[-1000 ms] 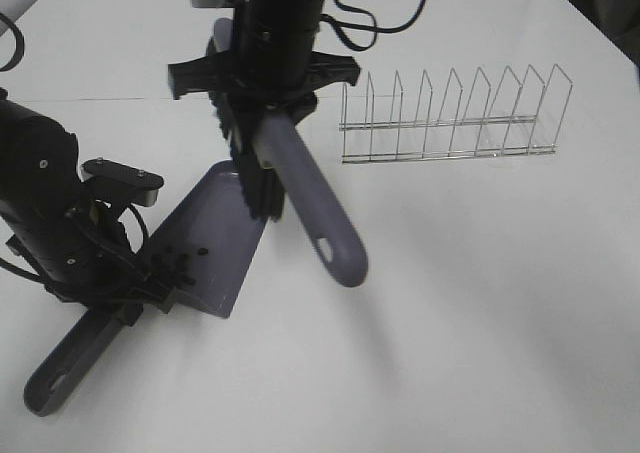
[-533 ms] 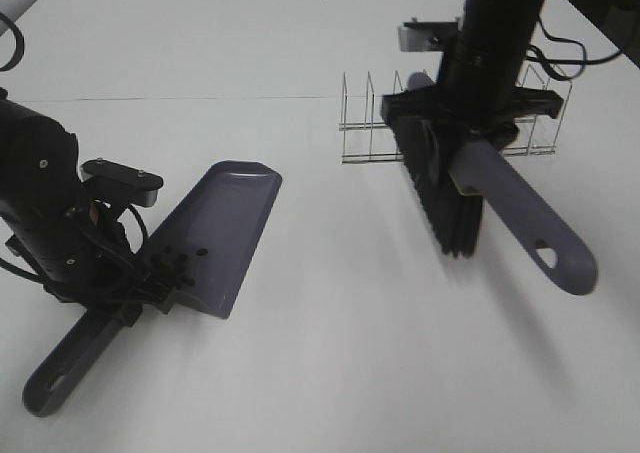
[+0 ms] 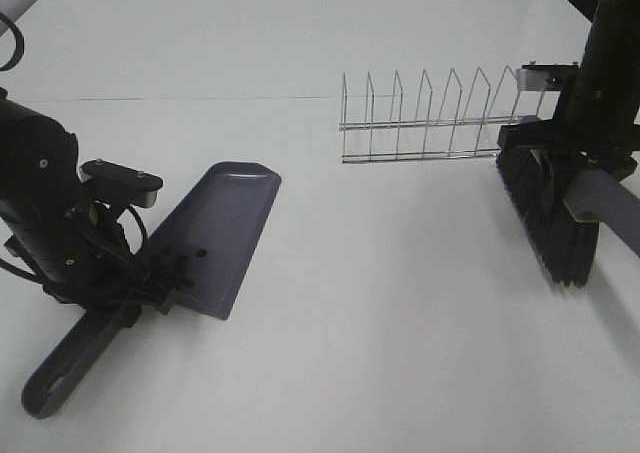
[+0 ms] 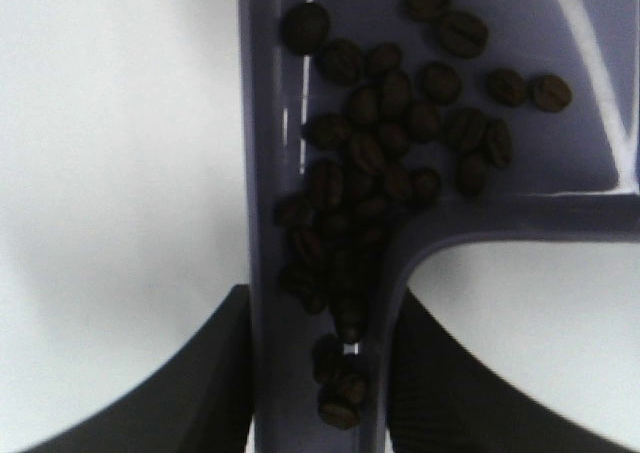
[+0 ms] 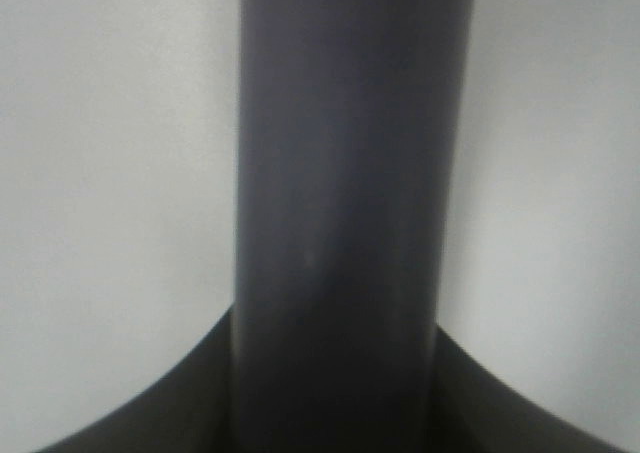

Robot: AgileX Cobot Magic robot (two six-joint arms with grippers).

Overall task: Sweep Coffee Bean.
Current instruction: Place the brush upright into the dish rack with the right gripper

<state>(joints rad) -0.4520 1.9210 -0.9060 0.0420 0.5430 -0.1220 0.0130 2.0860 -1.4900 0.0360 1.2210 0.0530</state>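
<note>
A grey dustpan point(image 3: 225, 228) lies on the white table at the left, its handle point(image 3: 65, 368) pointing to the near left. My left gripper point(image 3: 130, 298) is shut on the dustpan where the handle joins the blade. Coffee beans point(image 3: 180, 263) lie at the blade's back; the left wrist view shows several heaped there point(image 4: 375, 173) and running down the handle channel. My right gripper point(image 3: 570, 168) is shut on the grey brush handle point(image 5: 340, 213) at the far right. The brush's black bristles point(image 3: 555, 228) hang just above the table.
A wire dish rack point(image 3: 445, 118) stands at the back right, right next to the brush. The white table point(image 3: 380, 323) reaches to the near edge.
My right arm has carried the brush from over the dustpan's blade far to the right, to the rack's right end. The left arm and dustpan have stayed put.
</note>
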